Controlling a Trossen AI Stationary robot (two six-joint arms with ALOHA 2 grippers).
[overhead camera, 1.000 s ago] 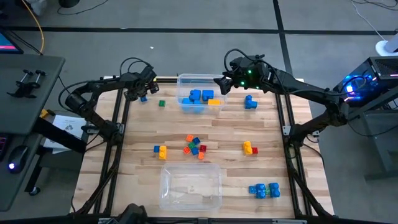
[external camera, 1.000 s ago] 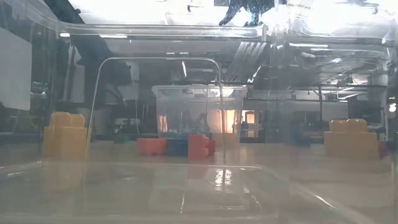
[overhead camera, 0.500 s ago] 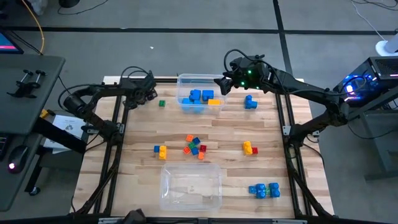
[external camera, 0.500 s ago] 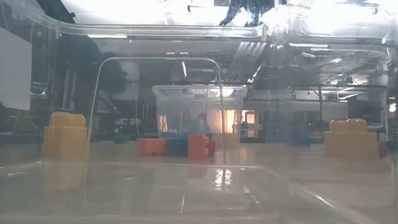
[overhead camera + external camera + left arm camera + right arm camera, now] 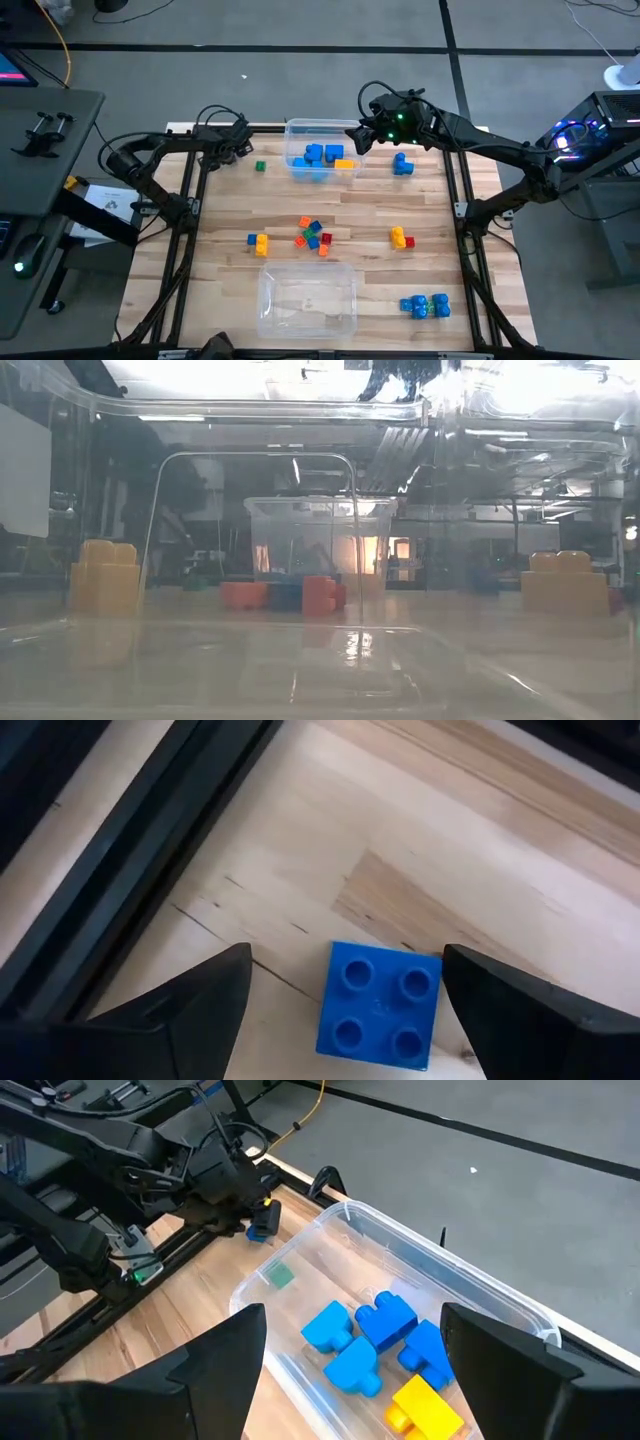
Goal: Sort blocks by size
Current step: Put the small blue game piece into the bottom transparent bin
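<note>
Our left hand hangs open, fingers either side of the small blue four-stud plastic brick on the table; we judge it best to lower squarely before closing. Our right hand waits open above the clear plastic bin.

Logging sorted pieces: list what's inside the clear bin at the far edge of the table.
The far bin holds several blue blocks and one yellow block. Anything beneath that pile is covered and cannot be seen.

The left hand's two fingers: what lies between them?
A small blue block on bare wood, touching neither finger of the open left hand, as the left wrist view shows.
</note>
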